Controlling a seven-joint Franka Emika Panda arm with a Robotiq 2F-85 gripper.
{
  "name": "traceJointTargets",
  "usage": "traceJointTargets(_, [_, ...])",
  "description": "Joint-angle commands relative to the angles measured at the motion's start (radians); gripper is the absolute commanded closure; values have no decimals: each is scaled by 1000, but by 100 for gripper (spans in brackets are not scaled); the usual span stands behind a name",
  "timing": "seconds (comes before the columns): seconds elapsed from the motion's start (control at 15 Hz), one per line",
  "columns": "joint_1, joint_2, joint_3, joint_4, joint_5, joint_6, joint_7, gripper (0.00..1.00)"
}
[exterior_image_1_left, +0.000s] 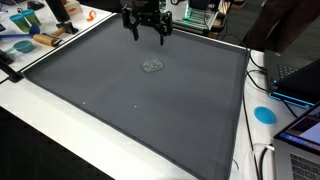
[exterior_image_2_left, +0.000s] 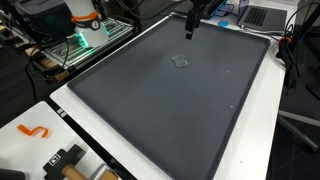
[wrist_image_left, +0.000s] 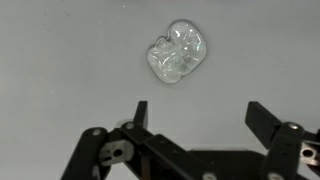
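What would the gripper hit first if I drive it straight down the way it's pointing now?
Most likely the bare grey mat. The open gripper points down at it; the clear crumpled plastic piece lies a little ahead of it in the wrist view, though depth is unclear.

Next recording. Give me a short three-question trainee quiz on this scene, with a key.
1. True or false: the claw is shut on the clear crumpled plastic piece.
2. What does the plastic piece lie on? A. a dark gray mat B. a white plate C. a wooden tray
3. Fill in: the round disc beside the mat in an exterior view is coloured ____.

Key: 1 false: the jaws stand open and apart from the piece. 2 A. 3 blue.
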Motion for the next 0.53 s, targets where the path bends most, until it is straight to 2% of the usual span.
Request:
traceJointTargets(0.0, [-27,9,11,-28,60,57,-72,0])
traceJointTargets(0.07, [-11,10,6,-9,13,11,-59,0])
traceJointTargets(0.33, [-18,15,6,-10,33,36,-59,0])
traceJointTargets(0.47, [-26,23,20,-15,17,26,-184,0])
